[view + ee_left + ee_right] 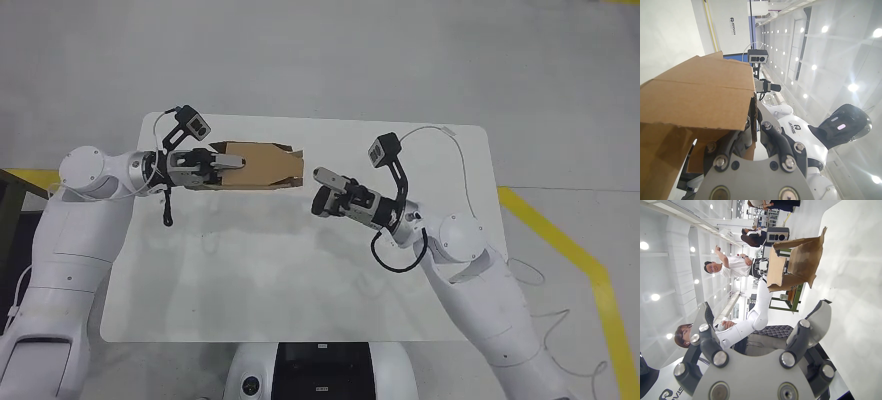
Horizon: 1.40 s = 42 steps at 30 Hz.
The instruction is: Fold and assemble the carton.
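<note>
While the left tool (228, 162) pinches 1 end wall of the carton (265, 166), the box is held partly opened over the far side of the white surface (250, 290), its flaps loose. The right tool (322, 190), fingers spread and holding nothing, is just off the carton's other end. This looks like the squaring-up step; the next move probably calls for the free tool to press a flap inward. The carton is matte brown corrugated cardboard with ragged edges. The surface is smooth, with rounded corners.
</note>
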Motion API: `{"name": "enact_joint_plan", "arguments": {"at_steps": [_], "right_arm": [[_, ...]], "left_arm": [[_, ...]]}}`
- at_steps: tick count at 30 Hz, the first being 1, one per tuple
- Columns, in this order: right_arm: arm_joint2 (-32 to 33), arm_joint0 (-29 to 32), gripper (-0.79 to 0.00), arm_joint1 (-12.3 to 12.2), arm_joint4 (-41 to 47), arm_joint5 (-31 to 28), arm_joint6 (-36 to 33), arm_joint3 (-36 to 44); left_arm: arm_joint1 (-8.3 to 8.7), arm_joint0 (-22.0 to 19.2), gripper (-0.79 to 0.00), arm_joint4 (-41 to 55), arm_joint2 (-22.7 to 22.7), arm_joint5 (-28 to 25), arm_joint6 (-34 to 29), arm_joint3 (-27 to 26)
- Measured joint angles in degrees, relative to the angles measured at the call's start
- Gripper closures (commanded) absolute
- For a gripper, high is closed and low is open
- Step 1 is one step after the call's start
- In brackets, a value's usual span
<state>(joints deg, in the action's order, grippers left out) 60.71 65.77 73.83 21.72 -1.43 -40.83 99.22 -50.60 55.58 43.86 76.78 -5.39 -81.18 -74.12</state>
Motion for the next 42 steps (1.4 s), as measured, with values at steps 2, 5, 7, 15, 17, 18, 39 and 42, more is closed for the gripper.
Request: {"name": "enact_joint_plan", "arguments": {"at_steps": [2, 5, 7, 15, 17, 18, 39, 42], "right_arm": [[0.13, 0.15, -0.785, -0.04, 0.07, 0.17, 0.09, 0.38], [0.29, 0.68, -0.785, -0.13, 0.06, 0.60, 0.10, 1.13], [0.43, 1.21, -0.785, -0.19, 0.33, 0.79, 0.10, 1.55], [-0.92, 2.05, -0.785, 0.35, 4.53, -2.61, 1.71, 0.77], [-1.69, 1.54, -0.785, 0.64, 5.03, -4.04, 2.63, 0.29], [-1.93, 1.31, -0.785, 0.75, 4.99, -4.58, 3.10, 0.01], [-2.61, -2.55, -0.785, 1.90, 10.65, -7.86, 1.84, -4.15], [-3.38, -2.80, -0.785, 2.12, 11.12, -8.24, 1.28, -3.91]], "left_arm": [[0.04, 0.67, 0.000, -0.06, 0.47, 0.17, 1.79, -0.54], [0.09, 1.10, 0.000, -0.18, 0.90, 0.21, 2.67, -0.69], [0.05, 1.11, 0.000, -0.11, 0.90, 0.33, 2.83, -0.65], [-0.42, -0.46, 0.000, -1.10, -1.89, 1.93, -0.51, 0.07], [-0.59, -0.99, 0.000, -1.59, -2.93, 2.04, -1.68, 0.28], [-0.66, -1.22, 0.000, -1.60, -3.32, 2.14, -2.31, 0.43], [-1.95, -6.04, 0.000, -3.22, -8.11, 2.54, -5.46, 4.78], [-2.14, -6.61, 0.000, -4.52, -8.95, 1.81, -4.97, 4.78]]}}
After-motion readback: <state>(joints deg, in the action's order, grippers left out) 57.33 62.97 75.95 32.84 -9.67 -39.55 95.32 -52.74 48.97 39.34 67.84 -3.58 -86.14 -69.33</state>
